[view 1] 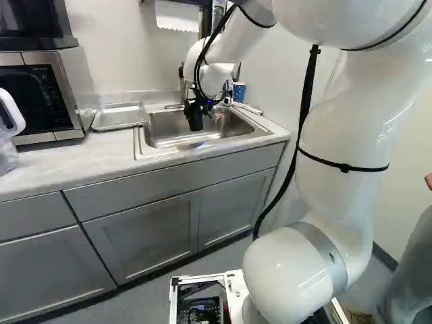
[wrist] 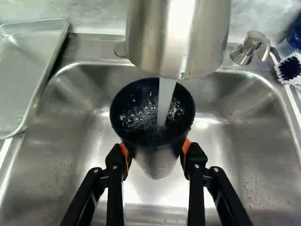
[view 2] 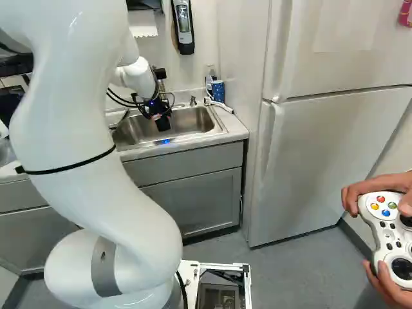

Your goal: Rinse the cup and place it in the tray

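Note:
In the left base view my gripper [view 1: 194, 108] hangs over the sink [view 1: 158, 140], holding the dark cup [view 1: 196, 123]. The wrist view shows the gripper [wrist: 156, 151] with its orange pads pressed on both sides of the cup [wrist: 158, 162]. The cup's open mouth faces the faucet [wrist: 178, 37], and a stream of water [wrist: 165, 101] runs into it and splashes inside. A shallow metal tray [view 1: 120, 118] lies on the counter beside the sink, on the side near the microwave.
A microwave [view 1: 50, 91] stands beyond the tray. Near the sink's far corner are a blue cup [view 2: 218, 91] and, in the wrist view, a brush [wrist: 289, 68]. A fridge [view 2: 322, 154] stands beside the counter. A person's hands hold a controller [view 2: 389, 225].

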